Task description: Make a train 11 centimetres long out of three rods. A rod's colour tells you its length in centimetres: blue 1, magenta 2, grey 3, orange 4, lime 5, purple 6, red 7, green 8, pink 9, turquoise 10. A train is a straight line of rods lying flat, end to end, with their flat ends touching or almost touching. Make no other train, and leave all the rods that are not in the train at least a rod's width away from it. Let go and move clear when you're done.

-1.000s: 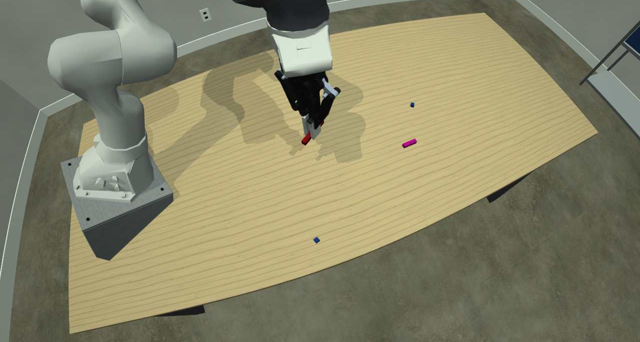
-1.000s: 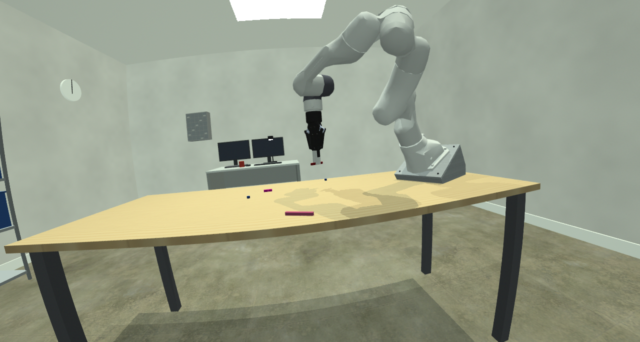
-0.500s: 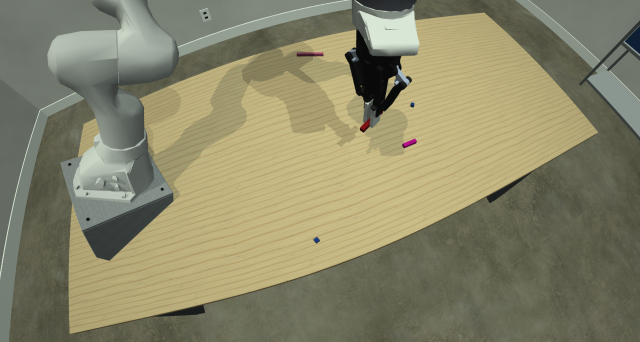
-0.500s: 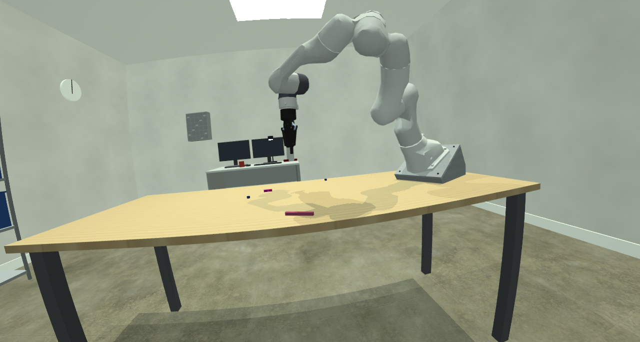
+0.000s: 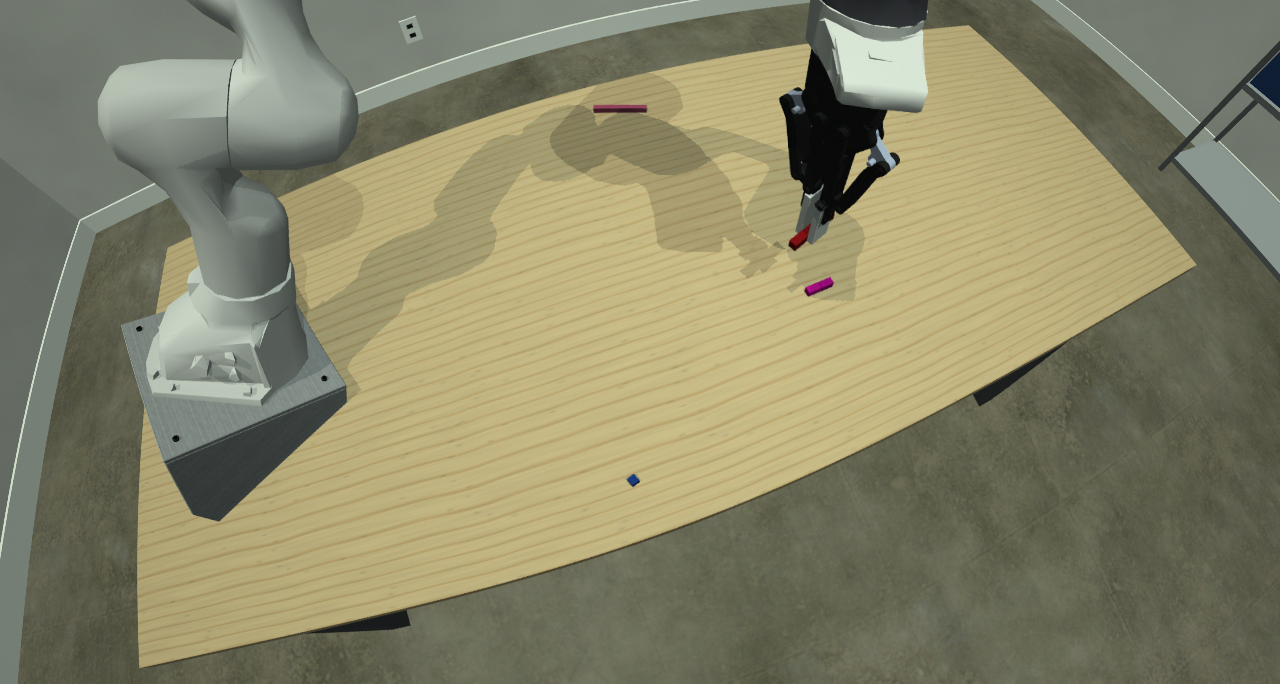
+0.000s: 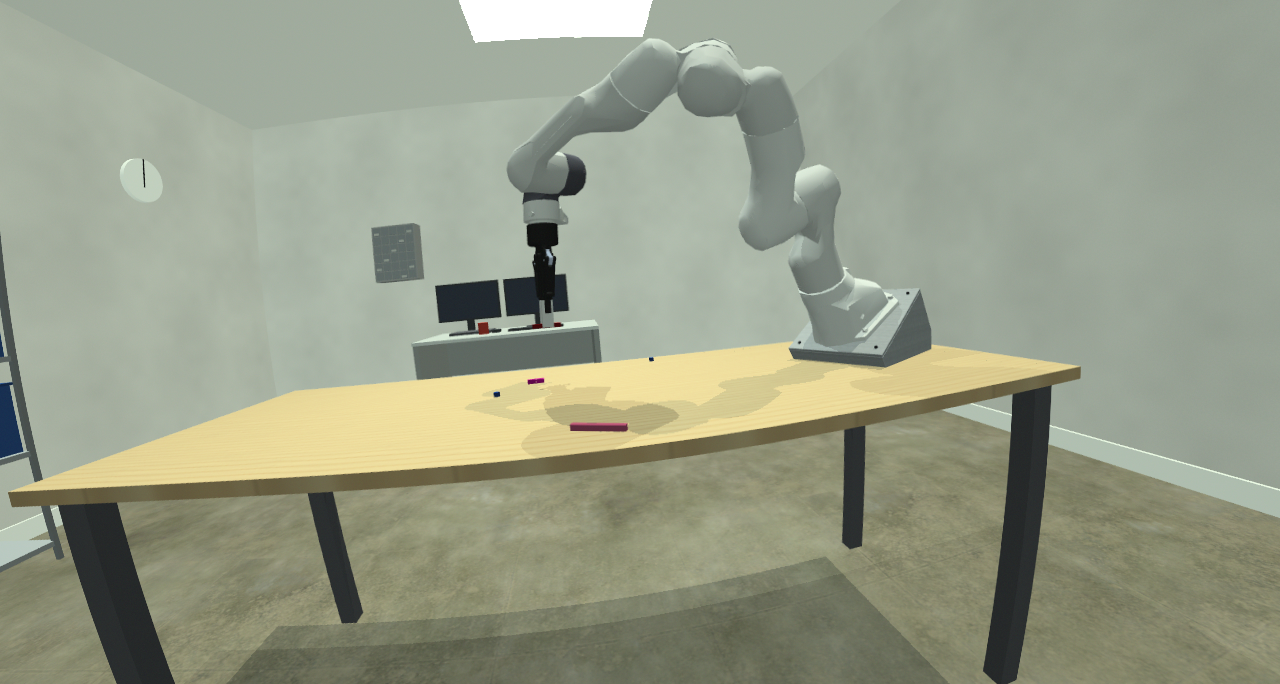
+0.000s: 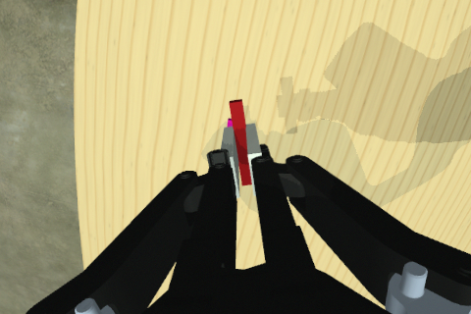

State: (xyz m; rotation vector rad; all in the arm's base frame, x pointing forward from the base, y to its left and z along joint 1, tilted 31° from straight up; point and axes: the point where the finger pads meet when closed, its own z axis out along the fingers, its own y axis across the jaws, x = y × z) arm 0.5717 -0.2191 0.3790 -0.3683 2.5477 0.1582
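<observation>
My gripper point(image 5: 810, 229) point(image 6: 546, 320) point(image 7: 241, 140) is shut on a red rod point(image 5: 797, 239) point(image 6: 537, 325) point(image 7: 236, 112) near its middle and holds it roughly level, well above the table point(image 5: 501, 393) point(image 6: 313, 438). Two magenta rods point(image 5: 811, 289) point(image 6: 535, 381) lie flat end to end in a line, with a thin seam between them; only a bit of magenta point(image 7: 230, 123) shows beside a finger in the wrist view. One blue rod point(image 5: 632, 479) point(image 6: 650, 358) lies near the long edge. Another blue rod point(image 6: 496, 393) lies near the magenta rods and is hidden in the top view.
A pink rod point(image 5: 620, 108) point(image 6: 598, 426) lies near the opposite long edge, far from the magenta rods. The arm's base block point(image 5: 255, 465) point(image 6: 913, 326) stands at one end of the table.
</observation>
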